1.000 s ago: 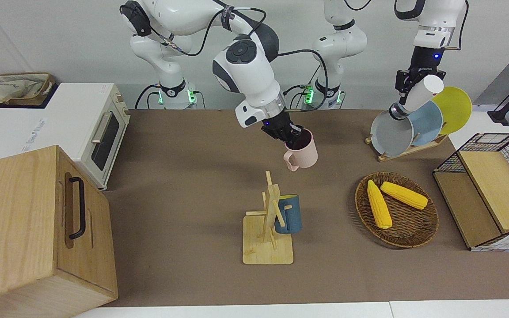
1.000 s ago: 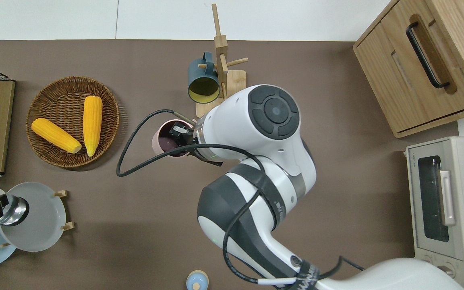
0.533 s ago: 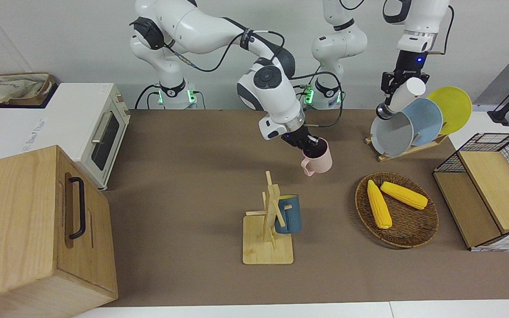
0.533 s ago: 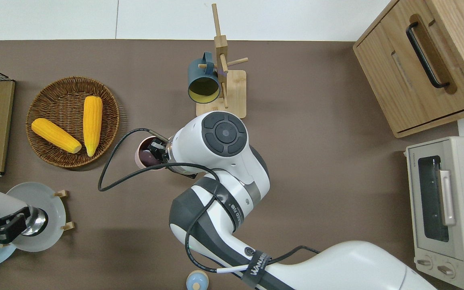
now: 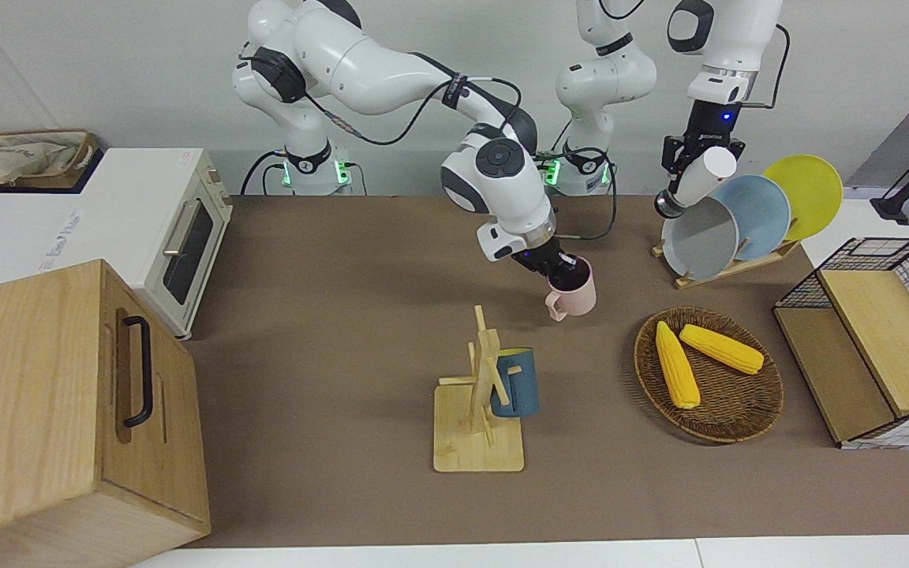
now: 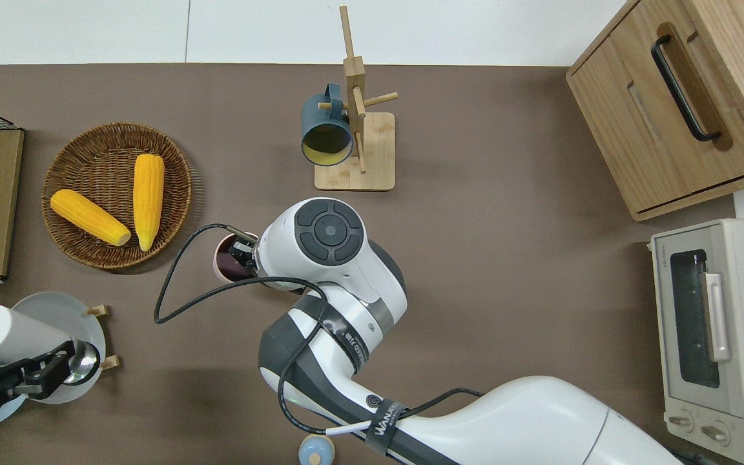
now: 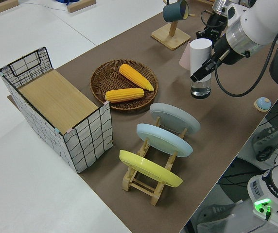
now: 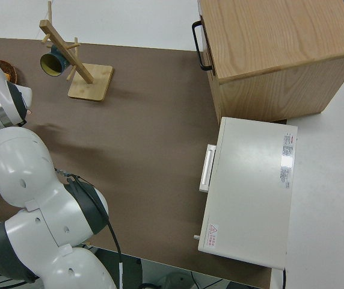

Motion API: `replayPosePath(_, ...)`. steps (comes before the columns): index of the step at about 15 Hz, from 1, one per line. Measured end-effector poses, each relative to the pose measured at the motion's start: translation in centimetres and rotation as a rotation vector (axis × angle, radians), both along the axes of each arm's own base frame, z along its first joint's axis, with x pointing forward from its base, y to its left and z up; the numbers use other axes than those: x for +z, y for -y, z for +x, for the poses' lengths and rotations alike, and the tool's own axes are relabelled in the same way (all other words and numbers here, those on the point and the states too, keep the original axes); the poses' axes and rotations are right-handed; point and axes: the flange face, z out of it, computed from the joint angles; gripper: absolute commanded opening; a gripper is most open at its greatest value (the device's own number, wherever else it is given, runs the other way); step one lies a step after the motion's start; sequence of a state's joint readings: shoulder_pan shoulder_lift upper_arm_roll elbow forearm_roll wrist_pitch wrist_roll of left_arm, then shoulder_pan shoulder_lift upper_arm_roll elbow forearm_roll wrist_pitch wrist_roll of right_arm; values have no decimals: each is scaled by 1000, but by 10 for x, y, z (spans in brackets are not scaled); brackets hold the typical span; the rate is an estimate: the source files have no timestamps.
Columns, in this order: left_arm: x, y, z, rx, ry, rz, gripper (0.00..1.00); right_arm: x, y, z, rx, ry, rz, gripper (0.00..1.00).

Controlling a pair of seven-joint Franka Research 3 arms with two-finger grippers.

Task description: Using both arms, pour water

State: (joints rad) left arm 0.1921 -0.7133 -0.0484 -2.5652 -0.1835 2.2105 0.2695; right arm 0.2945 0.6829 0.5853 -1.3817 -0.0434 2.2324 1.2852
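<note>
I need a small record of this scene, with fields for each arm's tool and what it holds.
right tool: shut on pink mug, fingers on its rim
pink mug: upright, low over the table, between mug rack and robots
left tool: shut on white bottle
white bottle: tilted, over the plate rack

Two corn cobs (image 6: 113,206) in basket (image 6: 81,139), mug (image 6: 327,132) hanging on rack (image 6: 362,139), plates (image 7: 170,126) in stand (image 7: 146,182) nearer the robots.

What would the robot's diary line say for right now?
right gripper: holds pink mug | left gripper: holds white bottle, over plate rack | pour: not started
</note>
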Motion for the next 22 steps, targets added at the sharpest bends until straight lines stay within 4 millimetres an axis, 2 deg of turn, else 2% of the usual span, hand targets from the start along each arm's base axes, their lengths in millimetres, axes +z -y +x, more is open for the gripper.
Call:
replayPosePath(9, -5, 7, 0, -17, -9, -2, 0, -55, -20, -12, 47, -22, -36, 81)
replayPosePath(10, -6, 7, 0, -18, -9, -2, 0, -59, -22, -14, 50, -22, -36, 133)
replayPosePath(11, -6, 7, 0, -19, -10, -2, 0, -61, -24, -15, 51, -22, -34, 281)
replayPosePath(12, -6, 8, 0, -20, -10, -2, 0, -62, -25, -15, 49, -21, -30, 438)
replayPosePath(14, -7, 8, 0, -21, -11, -2, 0, -62, -26, -15, 45, -19, -26, 899)
replayPosePath(15, -7, 9, 0, -22, -11, -2, 0, -62, -26, -15, 44, -19, -25, 987)
replayPosePath(22, -8, 10, 0, -24, -12, -3, 0, -53, -26, -10, 18, -15, -13, 987)
